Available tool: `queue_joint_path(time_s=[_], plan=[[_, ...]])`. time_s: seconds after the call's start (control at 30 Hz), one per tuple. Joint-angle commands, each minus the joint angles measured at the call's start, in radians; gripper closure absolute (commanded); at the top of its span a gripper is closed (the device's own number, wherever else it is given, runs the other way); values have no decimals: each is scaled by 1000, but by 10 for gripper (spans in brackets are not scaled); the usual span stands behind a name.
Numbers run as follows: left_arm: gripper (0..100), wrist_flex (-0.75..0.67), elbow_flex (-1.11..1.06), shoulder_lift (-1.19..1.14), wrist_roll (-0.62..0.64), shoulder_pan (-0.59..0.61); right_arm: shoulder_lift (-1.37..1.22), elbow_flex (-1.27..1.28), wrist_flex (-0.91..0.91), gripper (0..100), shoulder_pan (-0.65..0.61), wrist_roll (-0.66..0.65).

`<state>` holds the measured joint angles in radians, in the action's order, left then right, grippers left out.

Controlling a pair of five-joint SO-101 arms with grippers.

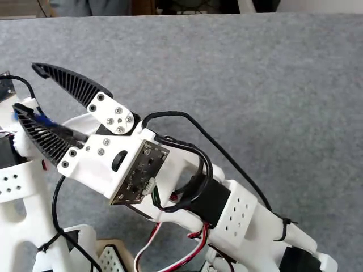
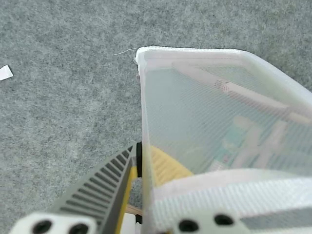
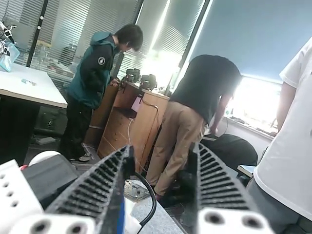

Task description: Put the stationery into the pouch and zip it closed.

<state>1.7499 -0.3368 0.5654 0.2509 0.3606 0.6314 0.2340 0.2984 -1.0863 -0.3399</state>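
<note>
Above the table [image 2: 58, 97], the left gripper [image 2: 140, 163] is clamped on the pouch [image 2: 204, 112], likely steadying it, stationery [image 2: 243, 141] already inside. The right gripper [image 1: 27, 89] hangs raised, jaws apart, probably awaiting the zip.

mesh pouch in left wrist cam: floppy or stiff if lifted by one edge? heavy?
Likely floppy: the mesh pouch is thin, see-through fabric. Probably light, but the stationery inside looks loose and may slide, shifting its balance.
</note>
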Motion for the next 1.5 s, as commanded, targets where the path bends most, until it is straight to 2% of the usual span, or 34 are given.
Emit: queue_joint_path(time_s=[0.0,0.4,0.6,0.7,1.0,1.07,1.3,1.47], plan=[[972,14,-110,-31,-5,36,18,-4,-17,808,15,-9],[972,14,-107,-31,-5,36,21,-4,-14,808,15,-9],[972,14,-107,-31,-5,36,65,-4,115,808,41,-9],[972,14,-105,-31,-5,36,131,-2,247,808,117,-3],[972,14,-93,-31,-3,38,242,87,884,808,574,-2],[972,14,-90,-31,-3,38,239,148,942,808,632,-2],[972,14,-90,-31,-3,38,41,308,945,808,663,-2],[972,14,-90,-31,-3,38,-111,317,953,805,611,-9]])
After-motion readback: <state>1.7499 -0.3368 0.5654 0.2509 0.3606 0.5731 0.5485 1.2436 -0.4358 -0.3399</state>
